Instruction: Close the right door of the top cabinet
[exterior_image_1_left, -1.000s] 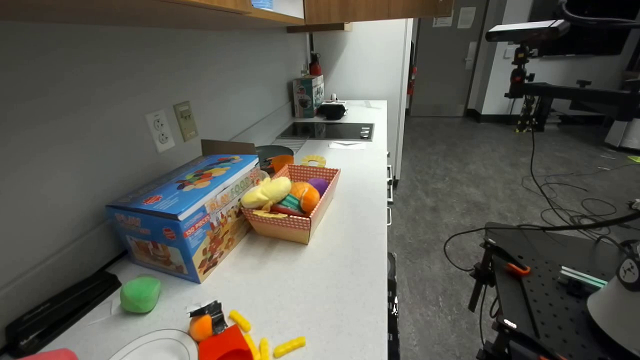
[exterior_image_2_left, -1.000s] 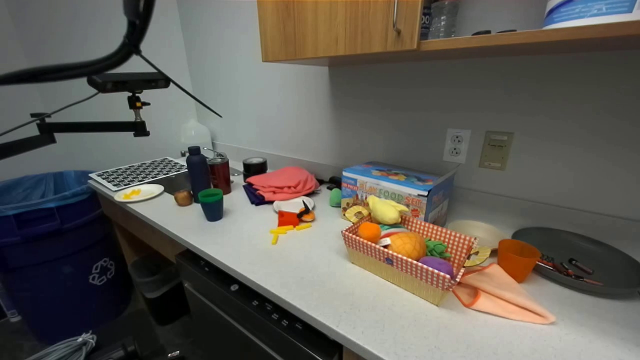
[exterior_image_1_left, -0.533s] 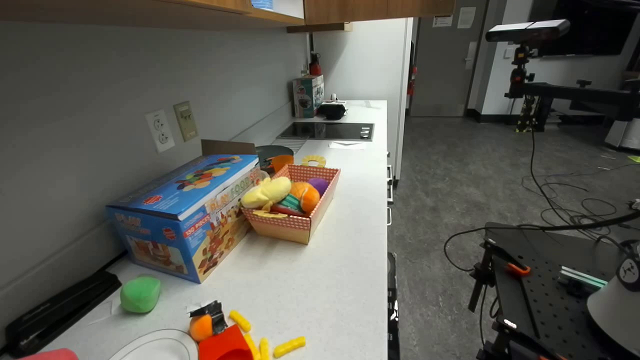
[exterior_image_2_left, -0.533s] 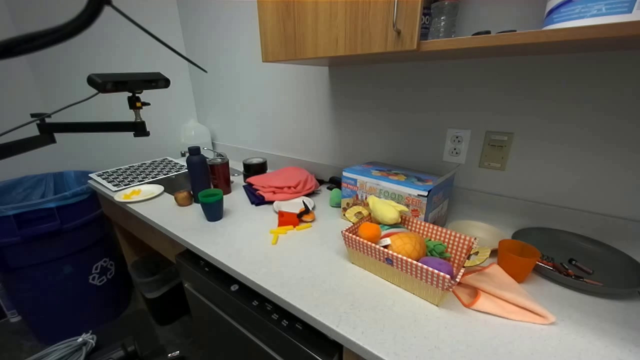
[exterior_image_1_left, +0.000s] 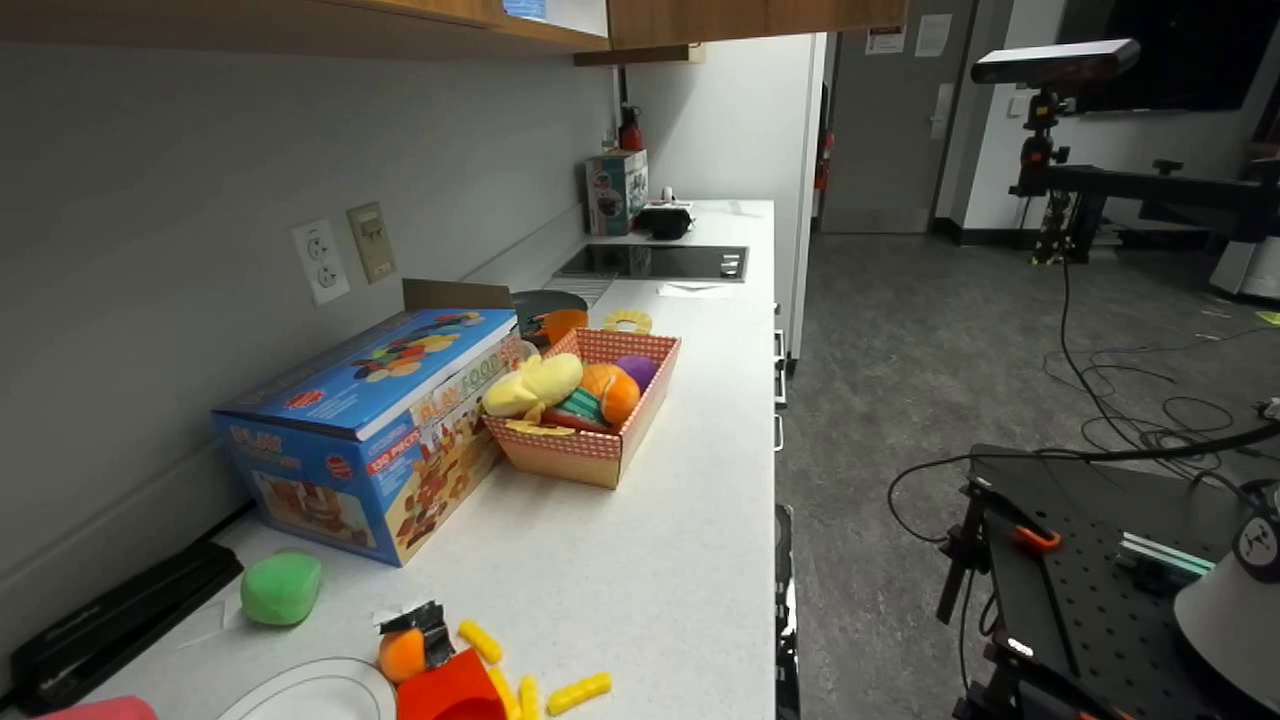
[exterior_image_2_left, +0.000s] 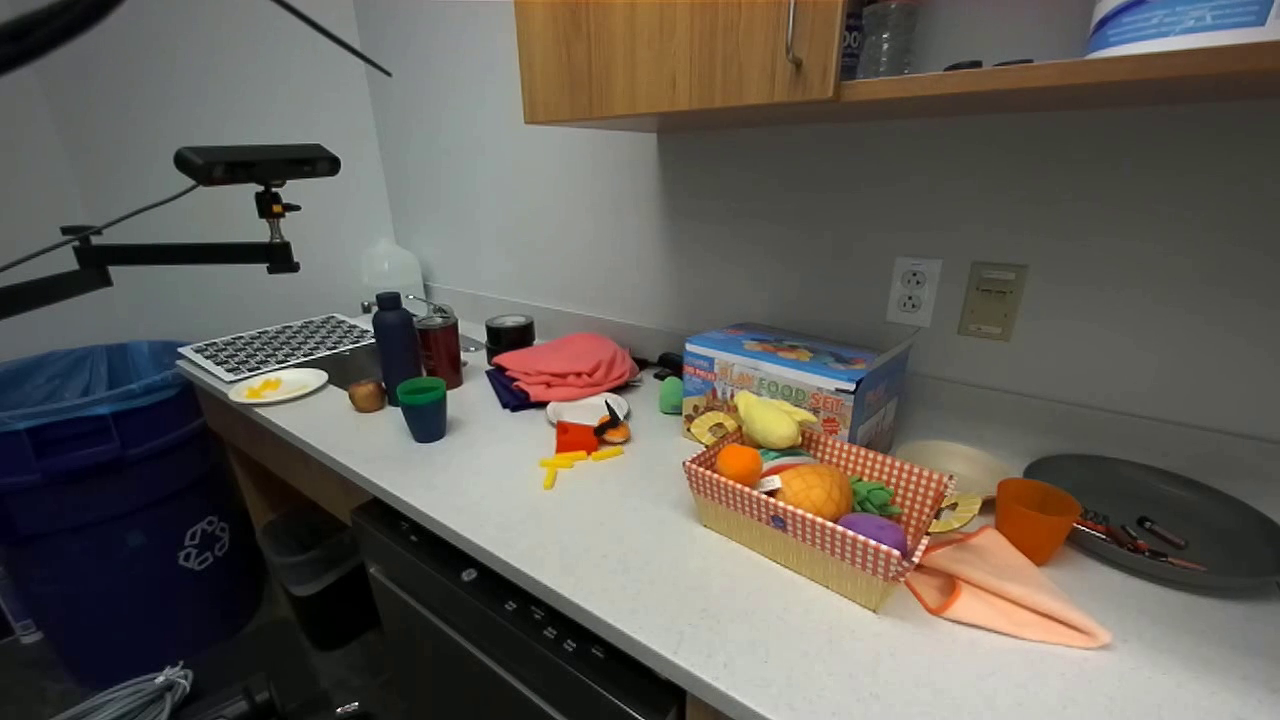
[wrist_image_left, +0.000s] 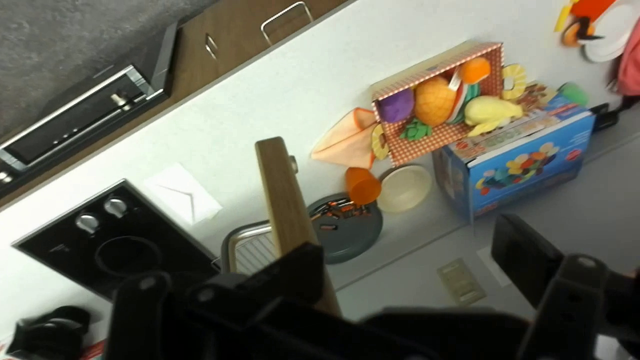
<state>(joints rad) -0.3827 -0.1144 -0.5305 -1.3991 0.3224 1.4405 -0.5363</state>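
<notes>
The top cabinet (exterior_image_1_left: 250, 28) runs along the upper left in an exterior view; its shelf edge (exterior_image_2_left: 1060, 92) also shows in an exterior view, with an open compartment above. The right door (exterior_image_1_left: 690, 22) stands open, jutting out from the cabinet; only its lower part shows. In the wrist view I see the right door (wrist_image_left: 287, 195) as a narrow wooden strip from above, with a small metal handle end beside it. My gripper (wrist_image_left: 410, 265) is open with nothing between its fingers. Its left finger overlaps the door's strip; contact is unclear. The gripper is outside both exterior views.
A closed door with a handle (exterior_image_2_left: 680, 60) hangs left of the open compartment. The countertop (exterior_image_2_left: 560, 560) below bears a basket of toy food (exterior_image_2_left: 790, 560), a play food box (exterior_image_2_left: 870, 400) and a dark plate (exterior_image_2_left: 1240, 530). A camera on an arm (exterior_image_2_left: 258, 165) stands at left.
The black cable in an exterior view has moved up and left, mostly leaving the frame. The seam in the open door's panel has shifted slightly left. The counter objects have not moved.
</notes>
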